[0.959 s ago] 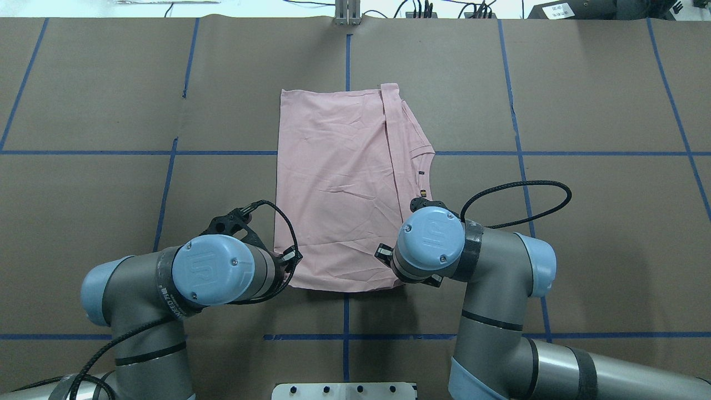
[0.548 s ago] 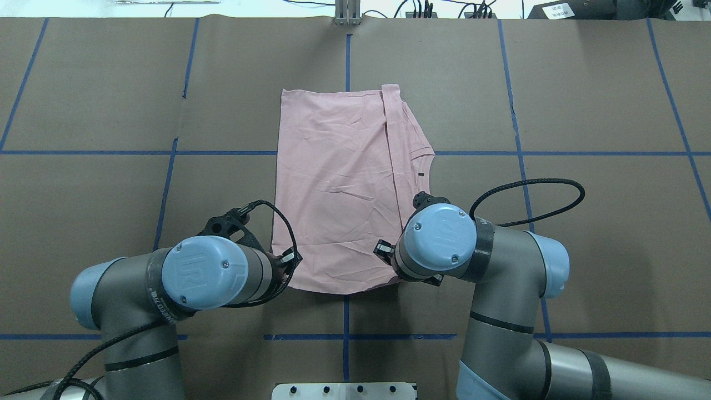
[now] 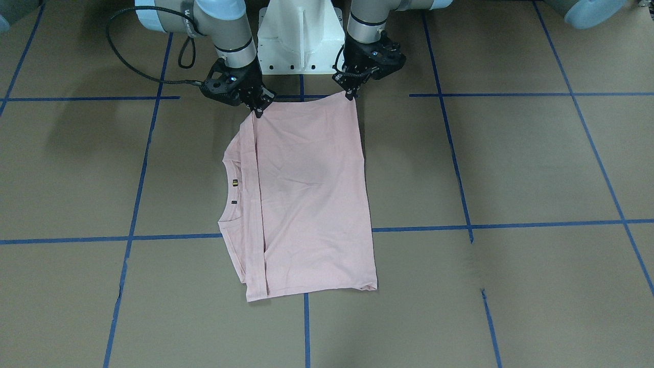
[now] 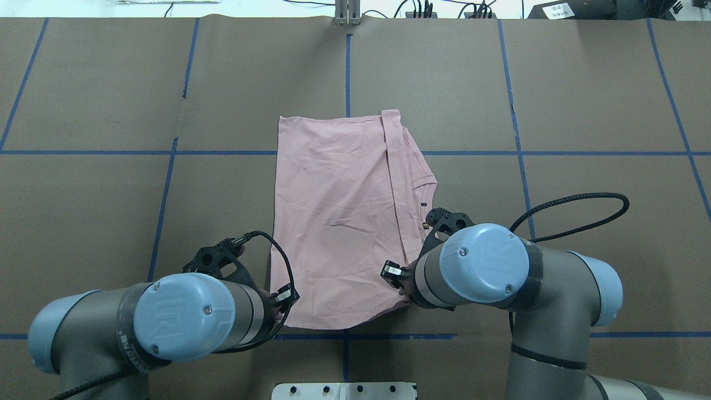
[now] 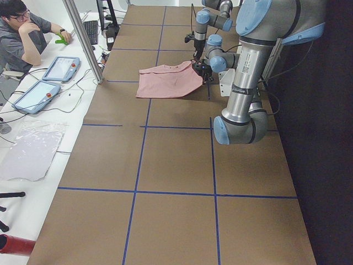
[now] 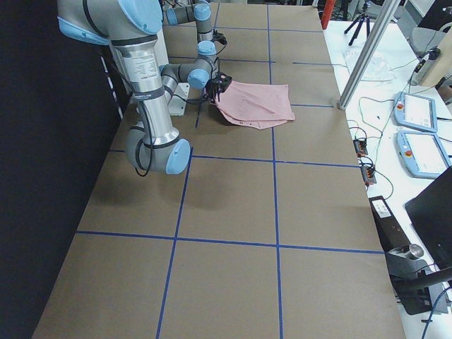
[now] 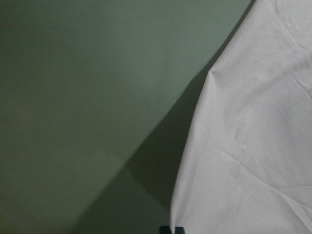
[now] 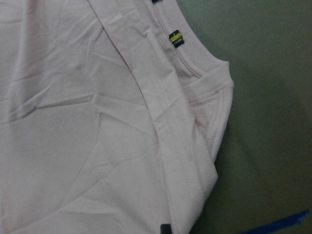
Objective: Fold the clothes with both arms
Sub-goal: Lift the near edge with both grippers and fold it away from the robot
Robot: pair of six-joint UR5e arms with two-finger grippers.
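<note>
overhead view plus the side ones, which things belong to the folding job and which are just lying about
Job: shirt; left pincer and right pincer, each gripping a near corner.
Lying about: pendants, plastic sheet.

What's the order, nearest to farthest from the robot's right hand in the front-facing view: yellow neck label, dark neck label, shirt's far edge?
From the right hand, gripping the T-shirt corner:
1. Yellow neck label, at the collar, nearer the robot.
2. Dark neck label, just beyond it.
3. Shirt's far edge, opposite the robot.
</note>
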